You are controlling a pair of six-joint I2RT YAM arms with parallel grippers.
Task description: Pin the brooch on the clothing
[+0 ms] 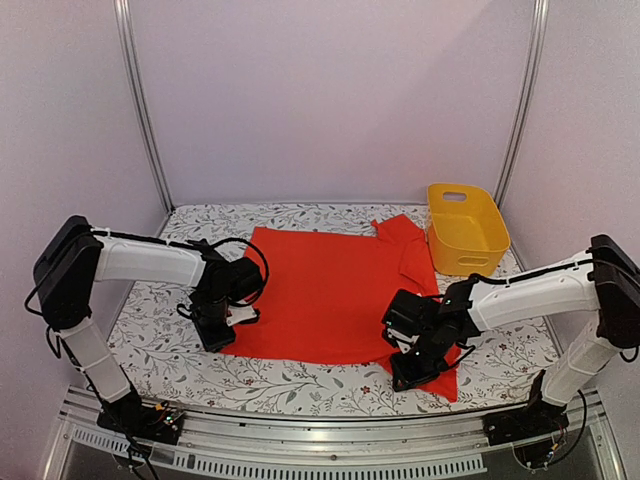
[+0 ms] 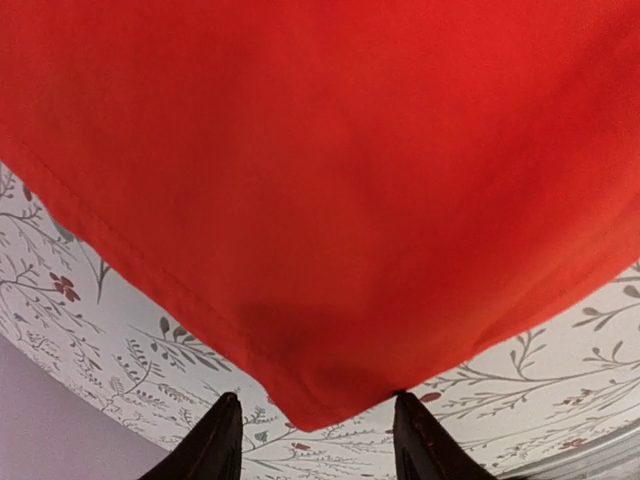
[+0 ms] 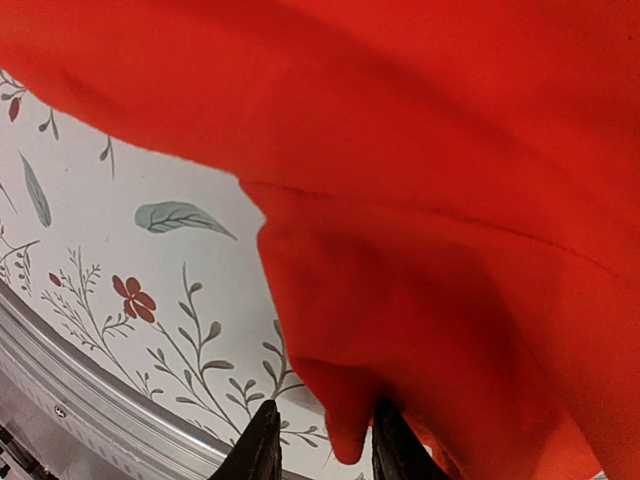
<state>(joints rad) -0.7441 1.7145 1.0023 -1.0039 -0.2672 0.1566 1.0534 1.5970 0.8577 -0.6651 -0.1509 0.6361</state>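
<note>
One red-orange T-shirt (image 1: 320, 295) spread flat, left claw (image 2: 315, 440) wide, right claw (image 3: 322, 445) part open around sleeve edge.

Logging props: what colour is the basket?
Yellow basket, clearest in the top external view.

Both arms have white tube-like links and big black joint blocks. The left arm (image 1: 140, 262) carries looping black cables near its wrist. The right arm (image 1: 530, 290) looks alike. The fingers (image 2: 215, 445) are black and tapered.
</note>
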